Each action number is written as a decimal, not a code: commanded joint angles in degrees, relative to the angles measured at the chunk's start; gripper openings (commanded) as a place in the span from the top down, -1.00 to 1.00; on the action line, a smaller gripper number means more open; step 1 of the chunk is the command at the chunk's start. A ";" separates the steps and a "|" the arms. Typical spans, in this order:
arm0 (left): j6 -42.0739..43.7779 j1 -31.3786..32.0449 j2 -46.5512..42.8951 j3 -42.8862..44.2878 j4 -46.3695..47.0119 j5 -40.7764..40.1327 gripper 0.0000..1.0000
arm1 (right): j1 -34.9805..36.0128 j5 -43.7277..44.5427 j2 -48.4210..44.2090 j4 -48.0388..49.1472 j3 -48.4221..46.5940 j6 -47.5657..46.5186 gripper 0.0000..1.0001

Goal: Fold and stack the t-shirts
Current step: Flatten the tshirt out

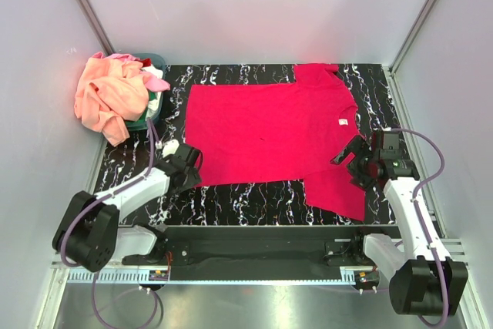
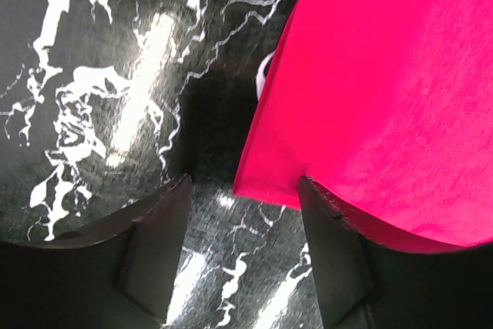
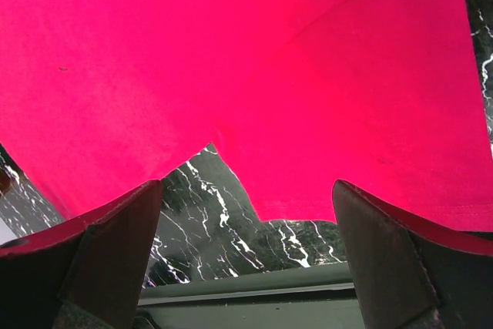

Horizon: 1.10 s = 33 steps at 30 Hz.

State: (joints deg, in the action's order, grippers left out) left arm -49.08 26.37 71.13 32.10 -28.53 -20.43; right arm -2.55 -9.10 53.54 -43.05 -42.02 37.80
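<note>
Crimson t-shirt (image 1: pixel 262 129) lies flat on the bench (image 1: pixel 254 202), other shirts (image 1: pixel 112 98) heaped far-left — first fold judged in hand: left jaws apart astride its near hem corner, right jaws wide apart over the near sleeve; next, both must clamp cloth before lifting

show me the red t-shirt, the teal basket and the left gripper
red t-shirt (image 1: pixel 269 132), top view, middle of its body
teal basket (image 1: pixel 156 59), top view, far rim
left gripper (image 2: pixel 245 186), left wrist view, midway between fingertips
</note>
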 commanded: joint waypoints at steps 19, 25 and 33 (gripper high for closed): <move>7.85 -14.76 3.21 6.48 4.54 5.21 1.00 | 4.37 10.60 9.13 -8.90 2.02 11.67 -1.00; 9.53 -18.81 5.33 7.37 6.38 7.59 1.00 | 16.51 10.51 5.79 -9.95 7.29 19.31 -0.93; 9.79 -19.43 4.63 6.22 6.56 7.68 1.00 | 28.99 13.75 4.64 -12.32 7.30 23.54 -0.63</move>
State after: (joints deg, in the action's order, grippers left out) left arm -40.38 7.42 76.38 37.74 -23.83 -13.17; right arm 23.73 1.30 58.54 -53.69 -33.71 57.49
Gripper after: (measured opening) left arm 0.017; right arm 0.825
